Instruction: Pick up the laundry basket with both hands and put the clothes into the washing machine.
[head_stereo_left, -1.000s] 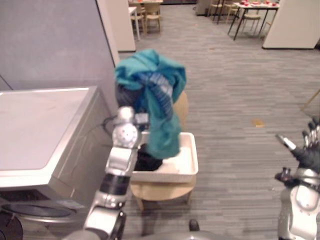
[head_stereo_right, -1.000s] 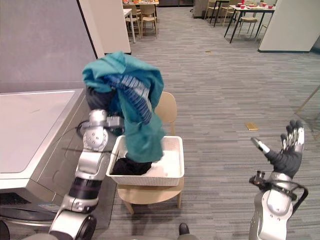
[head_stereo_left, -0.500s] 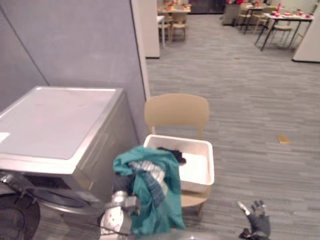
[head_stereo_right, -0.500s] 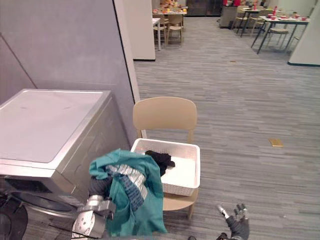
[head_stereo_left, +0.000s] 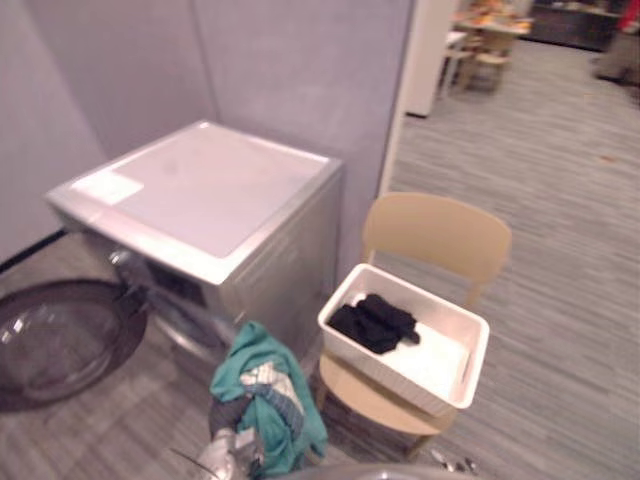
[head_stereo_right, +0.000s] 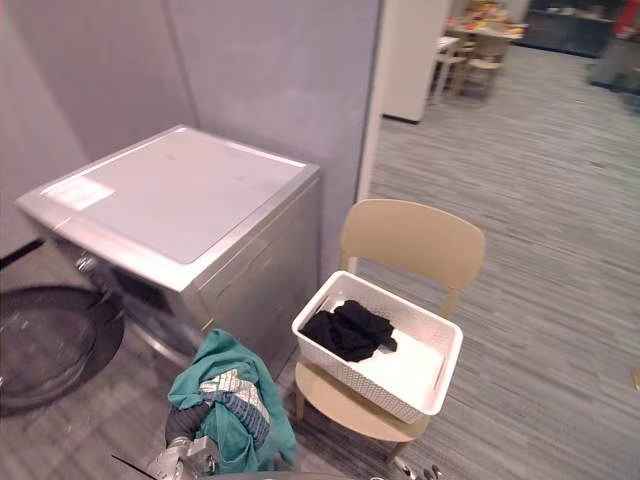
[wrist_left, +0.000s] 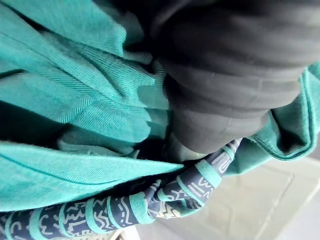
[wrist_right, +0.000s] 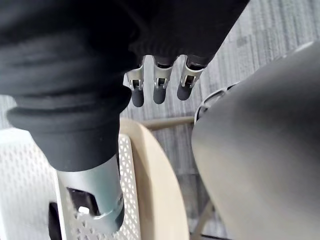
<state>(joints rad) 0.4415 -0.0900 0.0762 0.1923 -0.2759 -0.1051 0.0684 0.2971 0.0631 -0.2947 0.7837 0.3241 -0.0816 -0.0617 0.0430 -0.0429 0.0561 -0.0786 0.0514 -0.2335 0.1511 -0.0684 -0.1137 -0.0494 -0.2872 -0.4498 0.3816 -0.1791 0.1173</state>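
The cloth (head_stereo_left: 262, 395), low in the frame, covers the left hand (wrist_left: 225, 90); its grip is closed on the cloth. The right hand (wrist_right: 159, 89) hangs relaxed, empty.

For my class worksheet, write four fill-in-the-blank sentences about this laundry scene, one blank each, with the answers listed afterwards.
The white laundry basket sits on a beige ____.
The garment lying in the basket is ____ in colour.
The round door of the washing machine stands ____.
The teal clothes hang over the robot's ____ hand.
Missing words: chair; black; open; left.
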